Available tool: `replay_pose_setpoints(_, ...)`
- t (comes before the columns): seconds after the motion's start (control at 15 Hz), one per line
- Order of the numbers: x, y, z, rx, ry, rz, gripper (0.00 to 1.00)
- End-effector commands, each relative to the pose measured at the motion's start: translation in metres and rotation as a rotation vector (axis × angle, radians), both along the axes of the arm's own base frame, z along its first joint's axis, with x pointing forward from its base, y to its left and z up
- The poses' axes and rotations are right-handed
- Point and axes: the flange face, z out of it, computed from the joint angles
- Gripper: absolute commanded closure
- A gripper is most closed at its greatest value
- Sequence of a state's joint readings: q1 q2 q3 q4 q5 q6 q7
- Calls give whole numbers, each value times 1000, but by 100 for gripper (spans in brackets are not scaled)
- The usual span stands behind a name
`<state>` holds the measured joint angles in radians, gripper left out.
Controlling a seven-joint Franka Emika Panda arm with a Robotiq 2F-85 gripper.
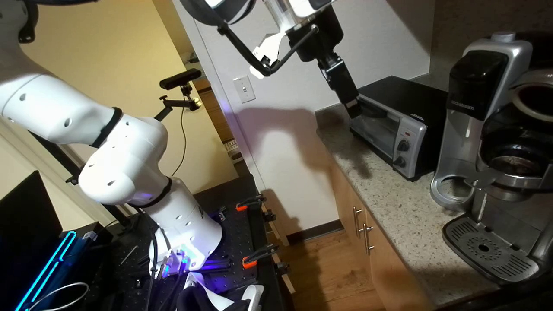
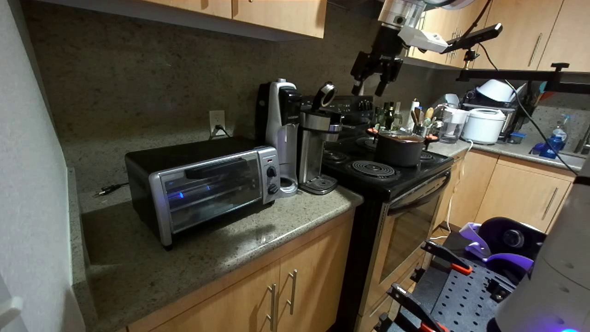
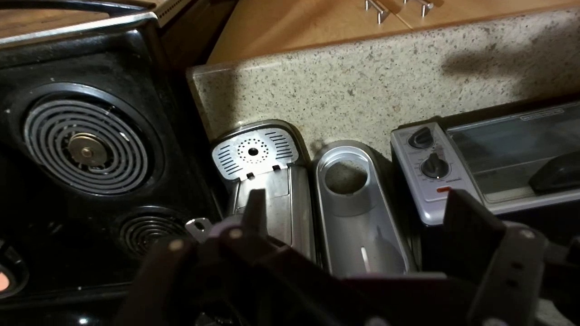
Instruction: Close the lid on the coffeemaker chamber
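Along the speckled counter (image 2: 304, 207), beside the SodaStream (image 2: 285, 138), stood the silver-and-black coffeemaker (image 2: 311, 154) — its lid (image 2: 328, 95) tilted up above the chamber (image 2: 317, 121) — while the pincer (image 2: 368, 89) hung in the air apart from it, jaws spread wide.

A stove (image 2: 392, 182), cupboards (image 2: 521, 177) and toaster oven (image 2: 207, 186) show a kitchen

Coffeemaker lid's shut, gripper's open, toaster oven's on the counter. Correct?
Not quite: the lid isn't shut. It stands raised at the top of the coffeemaker, as an exterior view shows. The rest holds: the gripper is open, and the toaster oven is on the counter.
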<state>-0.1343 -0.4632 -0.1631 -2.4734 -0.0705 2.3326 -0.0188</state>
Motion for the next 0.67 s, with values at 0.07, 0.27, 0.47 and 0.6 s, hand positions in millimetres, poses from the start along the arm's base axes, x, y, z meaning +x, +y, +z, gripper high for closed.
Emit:
replay_pose_setpoints(0.07,15,-1,1,-3,-42,-3,0)
replay_pose_setpoints(0.27,20,-6,5,15,-70,-13,0)
replay_pose_setpoints(0.47,29,-12,17,27,-127,-34,0)
replay_pose_setpoints(0.6,36,-17,30,41,-171,-49,0)
